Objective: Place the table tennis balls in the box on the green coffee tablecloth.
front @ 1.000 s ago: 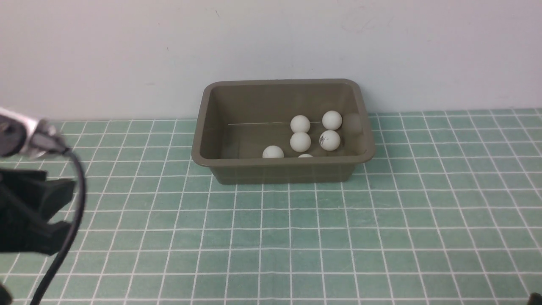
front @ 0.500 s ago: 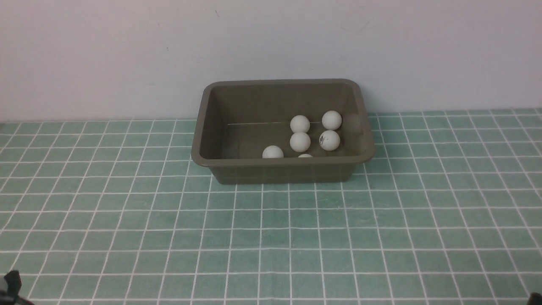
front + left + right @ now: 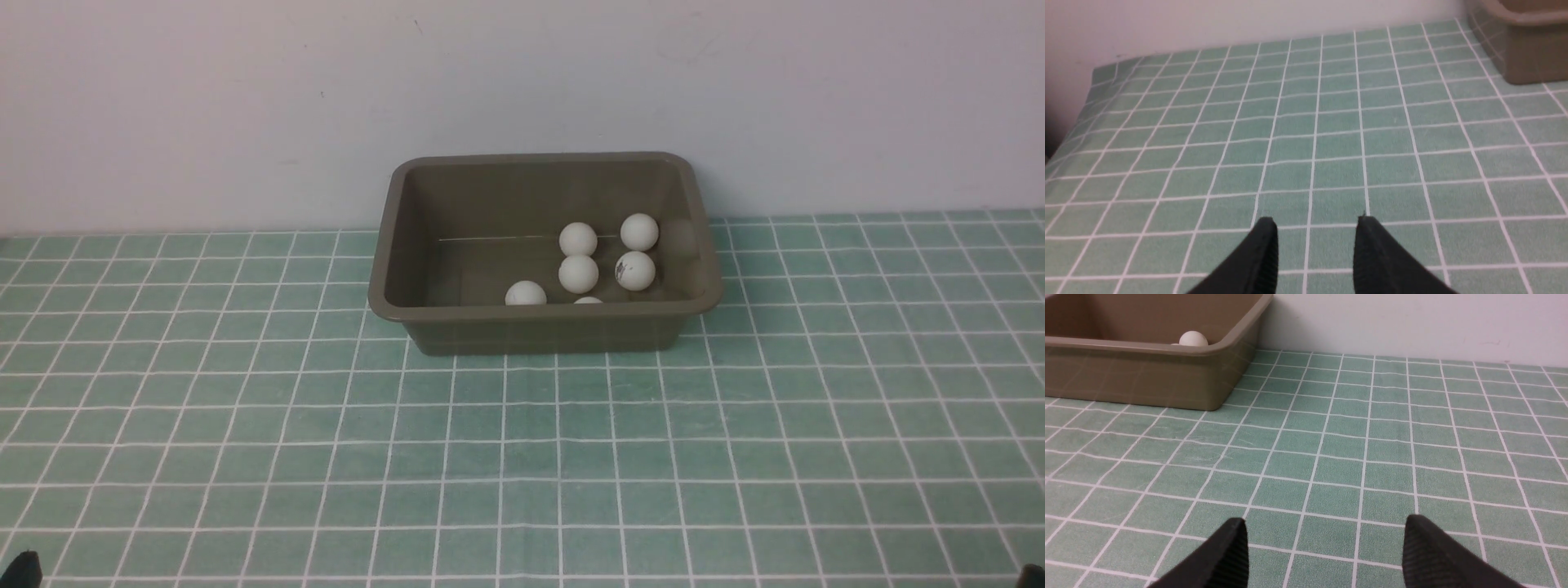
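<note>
Several white table tennis balls lie inside the olive-brown box, toward its right half; one carries a dark mark. The box stands at the back of the green coffee tablecloth, near the wall. The left wrist view has my left gripper low over bare cloth, open by a narrow gap and holding nothing, with the box's corner far off. My right gripper is open wide and empty over bare cloth; beyond it is the box with one ball peeking over the rim.
A pale wall rises right behind the box. In the left wrist view the cloth ends at a far edge. In the front view only dark slivers of the arms show, at the bottom corners.
The left arm, which filled the front view's left side a second ago, has drawn back down and out of that view. The balls and box have not moved.
</note>
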`<state>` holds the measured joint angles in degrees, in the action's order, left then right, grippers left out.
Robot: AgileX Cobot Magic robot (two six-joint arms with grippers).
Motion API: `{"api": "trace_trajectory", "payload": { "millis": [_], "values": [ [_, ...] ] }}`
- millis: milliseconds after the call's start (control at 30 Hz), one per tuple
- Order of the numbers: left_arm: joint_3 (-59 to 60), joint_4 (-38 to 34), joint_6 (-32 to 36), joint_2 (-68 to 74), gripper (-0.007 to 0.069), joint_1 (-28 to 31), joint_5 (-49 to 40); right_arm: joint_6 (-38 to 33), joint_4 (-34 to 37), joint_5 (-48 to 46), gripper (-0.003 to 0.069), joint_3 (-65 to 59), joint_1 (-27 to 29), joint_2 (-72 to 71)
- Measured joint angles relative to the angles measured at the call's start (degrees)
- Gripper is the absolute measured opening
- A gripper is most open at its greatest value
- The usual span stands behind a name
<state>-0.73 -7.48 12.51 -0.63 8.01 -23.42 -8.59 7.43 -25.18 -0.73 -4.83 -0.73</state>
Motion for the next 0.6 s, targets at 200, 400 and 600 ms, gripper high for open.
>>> {"api": "trace_trajectory", "payload": {
  "millis": [200,400,600],
  "values": [
    [1.8,0.2,-0.2,0.0,0.0240,0.0,-0.7,0.0,0.0,0.1,0.0463,0.0,0.0,0.0],
    [1.8,0.2,-0.2,0.0,0.0240,0.0,-0.6,0.0,0.0,0.1,0.0463,0.0,0.0,0.0],
    [1.8,0.2,-0.2,0.0,0.0240,0.0,-0.6,0.0,0.0,0.1,0.0463,0.0,0.0,0.0]
  ]
}}
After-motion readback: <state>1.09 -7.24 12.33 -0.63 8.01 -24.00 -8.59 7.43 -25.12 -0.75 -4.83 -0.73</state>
